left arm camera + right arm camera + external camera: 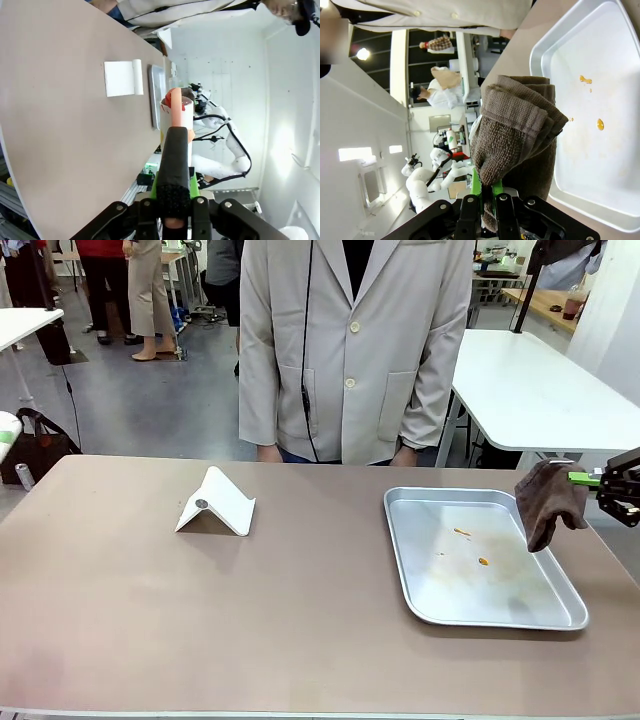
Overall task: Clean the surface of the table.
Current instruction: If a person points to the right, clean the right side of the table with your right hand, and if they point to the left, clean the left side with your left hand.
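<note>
Black right end effector (576, 478) with green pads (587, 478)

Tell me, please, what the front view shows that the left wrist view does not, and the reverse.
The front view adds orange spots on the floor of the shiny rectangular metal tray, and a white-topped table behind the person. The left wrist view adds the left gripper shut on a rod-shaped black and salmon-pink object of unclear kind. Both take in the brownish-taupe table, the white folded stand, the tray, the person's pale grey coat, and the right gripper shut on a brown terry cloth, tiny and vague in the wrist view.
</note>
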You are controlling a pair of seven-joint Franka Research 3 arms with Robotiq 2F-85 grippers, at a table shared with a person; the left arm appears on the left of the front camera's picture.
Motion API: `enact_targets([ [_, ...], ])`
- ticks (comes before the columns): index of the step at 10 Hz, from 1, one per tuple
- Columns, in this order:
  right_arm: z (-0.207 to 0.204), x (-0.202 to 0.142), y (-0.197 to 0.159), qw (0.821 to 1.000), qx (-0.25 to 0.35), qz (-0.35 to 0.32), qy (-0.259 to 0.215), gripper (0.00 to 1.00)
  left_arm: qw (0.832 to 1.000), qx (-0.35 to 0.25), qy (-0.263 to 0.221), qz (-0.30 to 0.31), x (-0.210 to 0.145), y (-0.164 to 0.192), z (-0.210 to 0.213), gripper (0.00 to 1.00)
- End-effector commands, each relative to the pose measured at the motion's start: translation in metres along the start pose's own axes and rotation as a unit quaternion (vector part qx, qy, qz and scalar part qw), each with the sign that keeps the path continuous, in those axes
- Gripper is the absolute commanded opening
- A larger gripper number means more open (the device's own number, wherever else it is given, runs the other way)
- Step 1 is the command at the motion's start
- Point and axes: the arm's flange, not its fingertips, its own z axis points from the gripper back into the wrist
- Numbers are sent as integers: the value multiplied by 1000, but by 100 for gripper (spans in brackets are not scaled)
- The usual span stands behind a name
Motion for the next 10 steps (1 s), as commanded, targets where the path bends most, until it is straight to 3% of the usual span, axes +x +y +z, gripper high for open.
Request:
enact_targets([
  [1,2,-2,4,1000,3,0,3,0,999,-30,-16,-2,-13,10,3,22],
  [4,2,-2,4,1000,3,0,3,0,998,-41,35,11,-31,24,-3,22],
  [5,2,-2,4,1000,3,0,3,0,999,-35,-5,17,-21,26,-6,22],
  [10,2,-2,4,1000,3,0,3,0,999,-35,-5,17,-21,26,-6,22],
])
